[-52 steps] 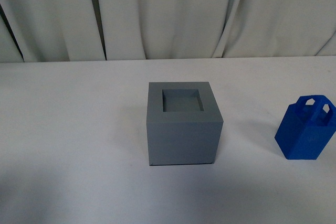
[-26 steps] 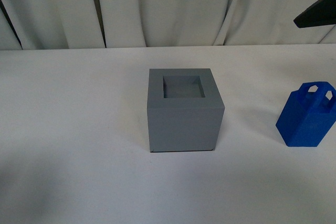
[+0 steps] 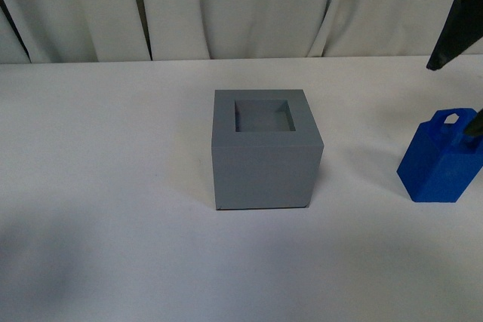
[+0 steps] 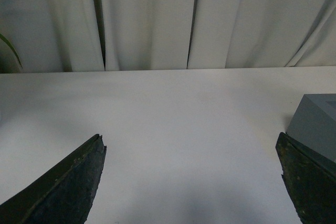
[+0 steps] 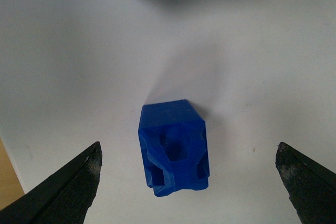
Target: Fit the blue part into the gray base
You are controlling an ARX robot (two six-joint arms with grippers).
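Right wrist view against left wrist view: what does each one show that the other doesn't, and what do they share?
Only the right wrist view shows the blue part, standing on the table beneath the right gripper, between its open jaws and clear of both. Only the left wrist view shows the curtain, a plant leaf and the left gripper, jaws open on nothing. Both show the white table and an edge of the gray base.
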